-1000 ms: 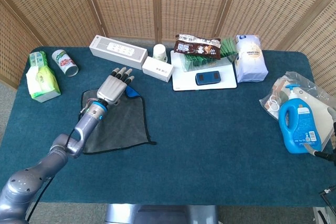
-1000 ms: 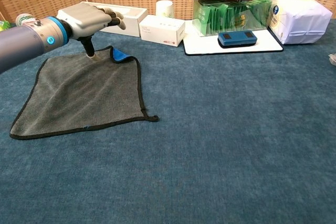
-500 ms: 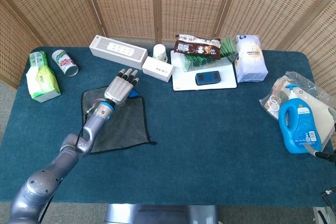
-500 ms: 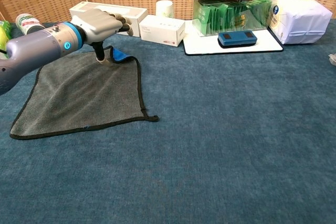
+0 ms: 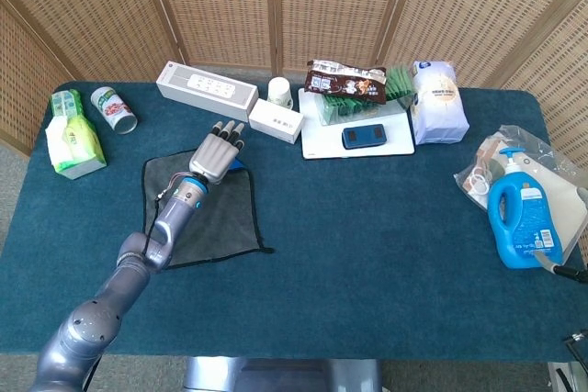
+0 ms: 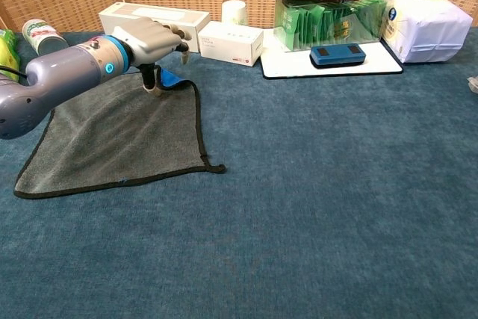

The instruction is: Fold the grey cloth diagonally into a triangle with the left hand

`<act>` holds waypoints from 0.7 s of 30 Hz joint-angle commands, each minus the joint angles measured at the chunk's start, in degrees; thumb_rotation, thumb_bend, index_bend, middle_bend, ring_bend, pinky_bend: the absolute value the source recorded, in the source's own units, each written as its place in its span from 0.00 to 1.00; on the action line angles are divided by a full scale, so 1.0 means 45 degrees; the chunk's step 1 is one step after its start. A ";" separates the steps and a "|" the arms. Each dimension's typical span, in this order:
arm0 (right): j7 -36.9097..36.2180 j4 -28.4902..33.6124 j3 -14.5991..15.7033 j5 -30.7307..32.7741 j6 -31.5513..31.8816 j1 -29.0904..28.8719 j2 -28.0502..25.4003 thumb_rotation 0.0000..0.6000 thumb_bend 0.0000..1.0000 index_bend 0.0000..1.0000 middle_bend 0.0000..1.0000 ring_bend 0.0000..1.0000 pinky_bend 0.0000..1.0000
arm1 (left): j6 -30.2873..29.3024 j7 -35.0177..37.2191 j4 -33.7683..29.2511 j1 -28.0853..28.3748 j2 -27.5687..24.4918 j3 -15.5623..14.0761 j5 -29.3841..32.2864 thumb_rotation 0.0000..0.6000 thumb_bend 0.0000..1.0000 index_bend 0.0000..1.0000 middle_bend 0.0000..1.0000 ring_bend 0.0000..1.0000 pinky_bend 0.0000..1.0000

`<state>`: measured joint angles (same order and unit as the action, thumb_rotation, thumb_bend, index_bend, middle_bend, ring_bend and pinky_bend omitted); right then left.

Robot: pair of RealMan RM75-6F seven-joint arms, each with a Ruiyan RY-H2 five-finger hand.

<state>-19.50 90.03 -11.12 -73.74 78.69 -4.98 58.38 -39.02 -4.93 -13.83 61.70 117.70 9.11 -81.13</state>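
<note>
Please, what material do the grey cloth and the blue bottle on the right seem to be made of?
The square grey cloth with black edging looks like soft microfibre: matte, fuzzy nap, stitched hem, with a blue underside showing at the turned corner. The blue handled bottle looks like smooth, slightly glossy moulded plastic, probably detergent, with a white cap.

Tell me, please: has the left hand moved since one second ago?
Yes. In the chest view the left hand has shifted right over the grey cloth, toward the small white box, nearer the cloth's far right corner.
</note>
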 commanded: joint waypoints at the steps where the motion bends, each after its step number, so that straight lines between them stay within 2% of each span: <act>1: -0.0086 -0.0021 -0.0009 -0.0001 0.0002 0.0025 -0.0033 1.00 0.05 0.00 0.00 0.00 0.00 | 0.0065 -0.0071 0.0190 0.0089 0.0139 -0.0035 0.0017 1.00 0.33 0.32 0.00 0.01 0.17; 11: -0.0087 0.0012 -0.0009 -0.0050 0.0070 0.0067 -0.0052 1.00 0.05 0.00 0.00 0.00 0.00 | 0.0398 -0.0314 0.0660 0.0331 0.0458 -0.0110 0.0078 1.00 0.39 0.35 0.00 0.01 0.17; 17: -0.0222 0.0024 0.0014 -0.0117 0.0020 0.0066 -0.0081 1.00 0.05 0.00 0.00 0.00 0.00 | 0.0472 -0.0451 0.0884 0.0400 0.0589 -0.0118 0.0134 1.00 0.42 0.44 0.00 0.02 0.19; 21: -0.0289 0.0017 0.0033 -0.0186 0.0011 0.0062 -0.0087 1.00 0.05 0.00 0.00 0.00 0.00 | 0.0548 -0.0580 0.1016 0.0420 0.0622 -0.0155 0.0142 1.00 0.47 0.49 0.00 0.02 0.20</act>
<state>-20.76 90.10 -10.99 -74.55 78.74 -4.70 57.99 -36.62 -7.47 -9.34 63.57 120.47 8.42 -80.53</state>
